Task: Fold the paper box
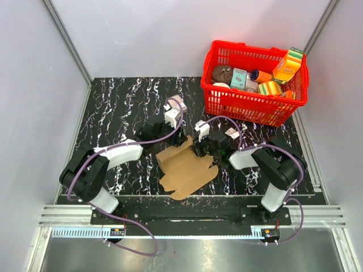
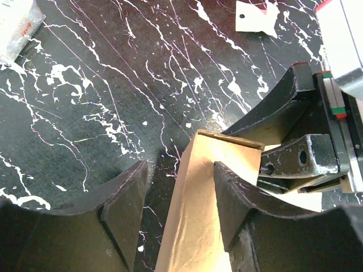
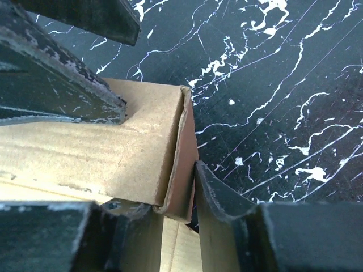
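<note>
The paper box [image 1: 187,167] is a brown cardboard sheet, partly folded, lying at the middle of the black marbled table. Both grippers meet at its far edge. My left gripper [image 1: 180,137] is open and straddles a raised brown flap [image 2: 198,215]. There is a gap between the flap and the left finger [image 2: 122,209], and the other finger [image 2: 244,198] is against the flap. My right gripper [image 1: 197,149] is shut on a folded corner wall of the box [image 3: 181,170], with one finger [image 3: 227,209] pressed on its outer side.
A red basket [image 1: 249,107] with several printed grocery packs stands at the back right. A small white-and-pink carton [image 1: 177,103] sits behind the left gripper. A white paper tag [image 1: 231,134] lies near the right arm. Grey walls enclose the table.
</note>
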You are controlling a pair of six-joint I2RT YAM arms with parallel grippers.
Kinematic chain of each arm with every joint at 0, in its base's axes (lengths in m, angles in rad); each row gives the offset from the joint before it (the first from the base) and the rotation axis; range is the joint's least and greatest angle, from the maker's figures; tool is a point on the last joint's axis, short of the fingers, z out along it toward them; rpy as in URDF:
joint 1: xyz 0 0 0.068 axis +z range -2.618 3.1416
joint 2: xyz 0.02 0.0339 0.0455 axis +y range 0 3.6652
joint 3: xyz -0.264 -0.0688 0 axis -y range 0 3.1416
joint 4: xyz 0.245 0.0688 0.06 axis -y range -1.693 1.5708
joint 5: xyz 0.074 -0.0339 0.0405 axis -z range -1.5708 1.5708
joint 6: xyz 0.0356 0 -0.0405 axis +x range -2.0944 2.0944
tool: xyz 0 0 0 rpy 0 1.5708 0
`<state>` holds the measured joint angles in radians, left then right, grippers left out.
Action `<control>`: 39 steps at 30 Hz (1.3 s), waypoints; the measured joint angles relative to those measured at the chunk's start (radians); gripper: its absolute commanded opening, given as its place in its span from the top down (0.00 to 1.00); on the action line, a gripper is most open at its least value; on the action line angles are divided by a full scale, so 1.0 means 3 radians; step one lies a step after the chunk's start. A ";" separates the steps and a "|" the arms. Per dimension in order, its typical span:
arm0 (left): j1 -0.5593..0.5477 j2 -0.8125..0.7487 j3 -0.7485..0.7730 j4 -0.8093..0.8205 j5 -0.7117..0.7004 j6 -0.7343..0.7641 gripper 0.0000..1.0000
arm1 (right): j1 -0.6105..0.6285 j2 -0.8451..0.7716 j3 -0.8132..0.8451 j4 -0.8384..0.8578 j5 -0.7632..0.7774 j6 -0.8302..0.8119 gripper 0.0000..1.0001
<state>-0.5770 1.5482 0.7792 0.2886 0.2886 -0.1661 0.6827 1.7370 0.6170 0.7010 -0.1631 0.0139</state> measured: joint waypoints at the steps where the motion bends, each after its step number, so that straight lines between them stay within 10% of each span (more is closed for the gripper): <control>1: 0.0000 0.0000 0.0000 0.0000 0.0003 0.0000 0.46 | 0.0000 0.0008 -0.0001 0.0019 0.0010 -0.0001 0.71; 32: 0.0004 0.0039 -0.0015 0.0118 0.0163 -0.0142 0.48 | 0.0000 0.0081 -0.0020 0.0214 0.0158 -0.0070 1.00; 39: 0.0004 0.0039 -0.0015 0.0113 0.0165 -0.0144 0.48 | 0.0000 0.0081 -0.0020 0.0214 0.0160 -0.0080 0.53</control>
<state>-0.5758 1.5600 0.7746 0.3225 0.3382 -0.2092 0.6827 1.7615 0.6109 0.7650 -0.1150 -0.0101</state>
